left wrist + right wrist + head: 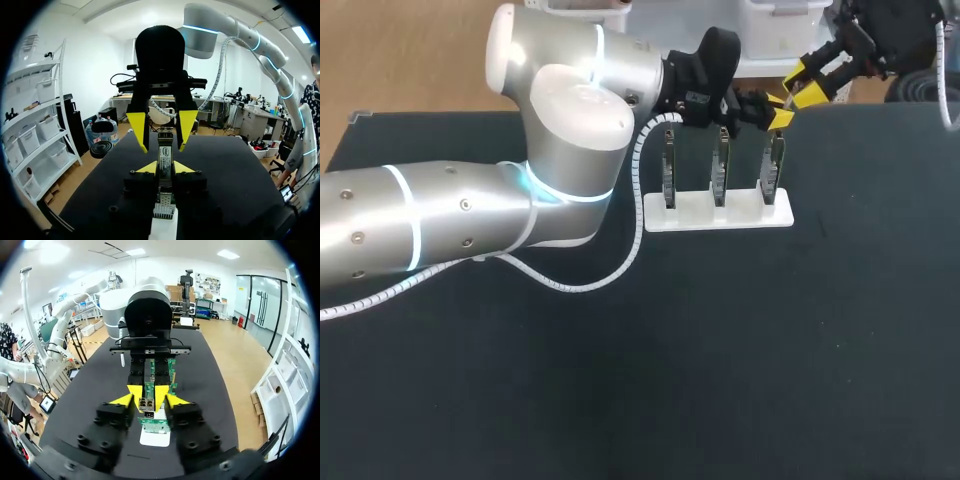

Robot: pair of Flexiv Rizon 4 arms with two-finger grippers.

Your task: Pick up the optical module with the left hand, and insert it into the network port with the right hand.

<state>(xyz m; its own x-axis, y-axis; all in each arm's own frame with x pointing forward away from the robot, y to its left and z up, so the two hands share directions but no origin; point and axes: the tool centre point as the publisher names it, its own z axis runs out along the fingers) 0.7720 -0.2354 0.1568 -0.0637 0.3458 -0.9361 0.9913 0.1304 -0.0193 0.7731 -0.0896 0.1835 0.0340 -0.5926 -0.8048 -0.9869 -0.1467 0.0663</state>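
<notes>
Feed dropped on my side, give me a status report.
Left gripper shut on the module. Right gripper open, fingers straddling it, not touching. Stand of boards just below.

The optical module (164, 172) carried a small white label (164, 151), and its Intel logo was clear enough to read.

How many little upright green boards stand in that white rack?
3, in a row in the white rack: left board, middle board, and right board beneath the left arm's pincer. None looks hidden.
</notes>
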